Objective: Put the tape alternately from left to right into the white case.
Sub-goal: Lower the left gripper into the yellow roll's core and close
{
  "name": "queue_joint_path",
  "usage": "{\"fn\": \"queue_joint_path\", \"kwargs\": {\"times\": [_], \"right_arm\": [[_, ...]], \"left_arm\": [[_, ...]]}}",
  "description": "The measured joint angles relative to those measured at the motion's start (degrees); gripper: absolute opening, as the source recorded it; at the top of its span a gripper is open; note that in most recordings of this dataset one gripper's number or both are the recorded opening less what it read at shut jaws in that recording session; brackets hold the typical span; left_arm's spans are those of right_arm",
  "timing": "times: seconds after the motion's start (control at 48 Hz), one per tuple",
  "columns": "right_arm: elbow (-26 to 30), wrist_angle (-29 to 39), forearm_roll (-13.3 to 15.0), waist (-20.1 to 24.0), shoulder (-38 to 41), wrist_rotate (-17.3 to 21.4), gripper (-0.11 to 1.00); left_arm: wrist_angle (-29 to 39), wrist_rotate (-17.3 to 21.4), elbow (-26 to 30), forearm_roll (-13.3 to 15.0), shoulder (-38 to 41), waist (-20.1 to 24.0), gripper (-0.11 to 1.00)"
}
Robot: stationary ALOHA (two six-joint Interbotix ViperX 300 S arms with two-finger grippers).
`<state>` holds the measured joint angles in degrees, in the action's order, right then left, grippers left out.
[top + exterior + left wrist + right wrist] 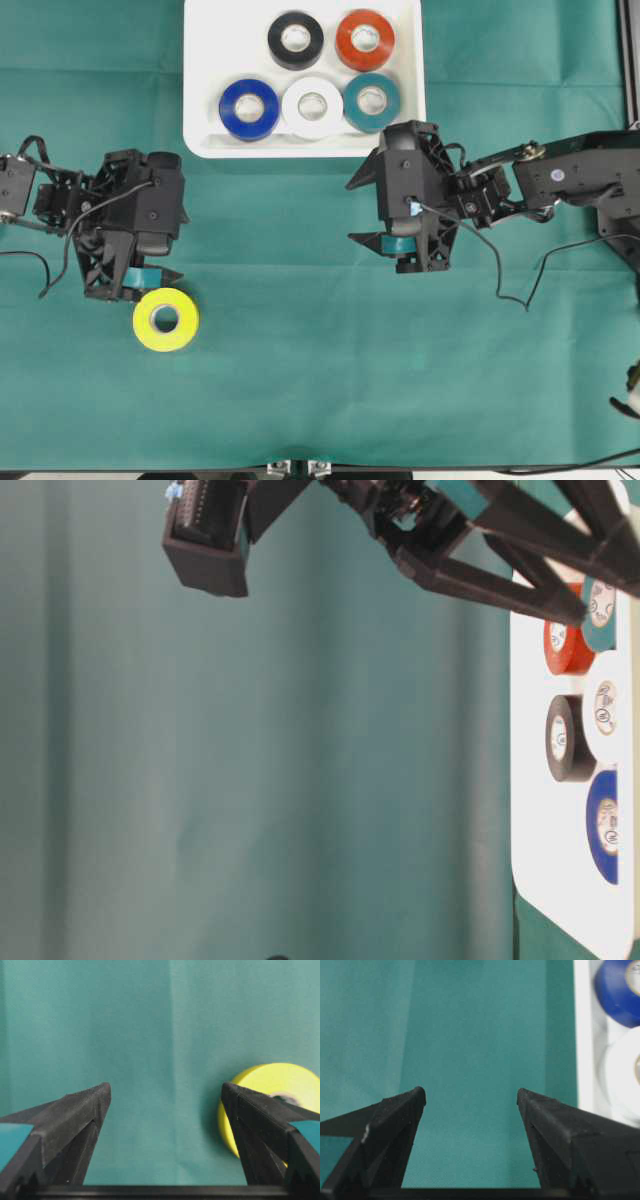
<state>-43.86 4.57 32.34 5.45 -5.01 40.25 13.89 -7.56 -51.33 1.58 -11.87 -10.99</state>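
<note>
The white case (205,60) lies at the back middle and holds black (295,40), red-orange (365,39), blue (249,109), white (312,105) and teal (372,102) tape rolls. A yellow tape roll (165,319) lies flat on the green cloth at the front left. My left gripper (180,245) hovers open just behind it; in the left wrist view the yellow roll (272,1080) sits partly behind the right finger, outside the empty gap of the left gripper (165,1089). My right gripper (352,212) stands open and empty in front of the case, whose rim (582,1035) shows beside its right finger.
Green cloth (320,380) covers the table. Black cables (500,270) trail from the right arm, and another cable (55,270) loops by the left arm. A metal frame post (627,60) stands at the right edge. From table level the case (560,880) is at the right.
</note>
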Motion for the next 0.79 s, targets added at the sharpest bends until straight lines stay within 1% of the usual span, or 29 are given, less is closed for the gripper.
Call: {"fn": "queue_joint_path", "kwargs": {"times": [0.229, 0.417, 0.625, 0.792], "right_arm": [[0.1, -1.1, 0.0, 0.4, 0.8, 0.0, 0.81], [0.0, -1.1, 0.0, 0.4, 0.8, 0.0, 0.81], [0.0, -1.1, 0.0, 0.4, 0.8, 0.0, 0.81], [0.0, -1.1, 0.0, 0.4, 0.8, -0.1, 0.81]], "left_arm": [[0.4, -5.1, -0.2, -0.1, 0.0, -3.7, 0.73], [0.7, -8.4, -0.2, 0.0, 0.5, -5.4, 0.73], [0.8, -10.2, -0.2, 0.0, 2.5, -7.1, 0.73], [0.8, -12.5, -0.3, 0.0, 4.6, -7.7, 0.73]]}}
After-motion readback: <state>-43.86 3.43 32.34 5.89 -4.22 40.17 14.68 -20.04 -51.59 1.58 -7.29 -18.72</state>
